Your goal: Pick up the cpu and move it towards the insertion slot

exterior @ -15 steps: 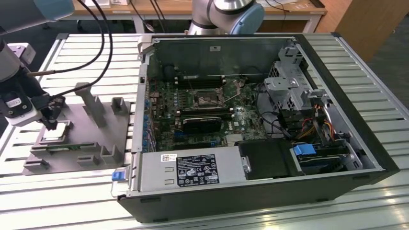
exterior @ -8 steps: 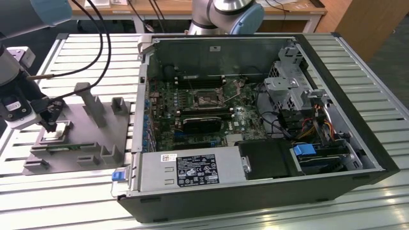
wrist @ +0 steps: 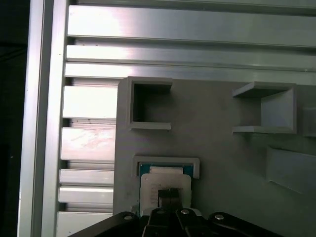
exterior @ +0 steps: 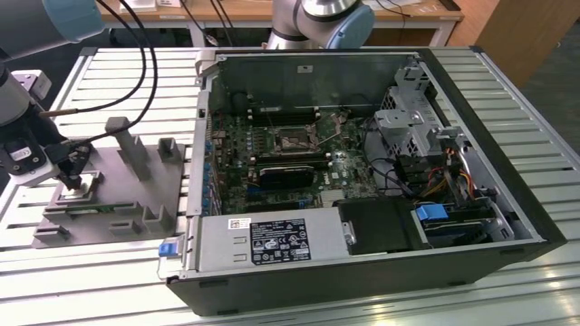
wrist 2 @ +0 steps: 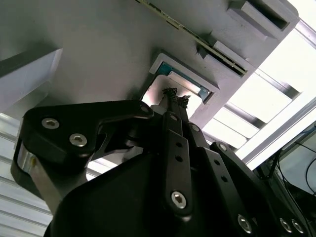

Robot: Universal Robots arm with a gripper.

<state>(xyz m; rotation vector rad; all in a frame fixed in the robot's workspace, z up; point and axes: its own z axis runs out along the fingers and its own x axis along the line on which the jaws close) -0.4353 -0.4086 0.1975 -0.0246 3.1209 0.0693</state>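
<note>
Black pincer (wrist 2: 175, 97), silver screws (wrist 2: 178, 199), grey arm (exterior: 11, 102)

A grey tray (exterior: 109, 204) lies on the slatted metal worktop (exterior: 530, 299) at the exterior view's left, just beside an open computer case (exterior: 363, 275) lying on its side. The arm's tool (exterior: 70, 178) hangs low over a pocket near the tray's left end, its tip down at the pale cpu (exterior: 89, 182) seated there; whether they touch is unclear. Black cables (exterior: 148, 68) loop above the worktop. Inside the case, a square silver-framed socket (exterior: 295, 140) sits amid the green motherboard (exterior: 236, 156), well apart from the tool. A silver power supply (exterior: 272, 241) fills the near corner.
</note>
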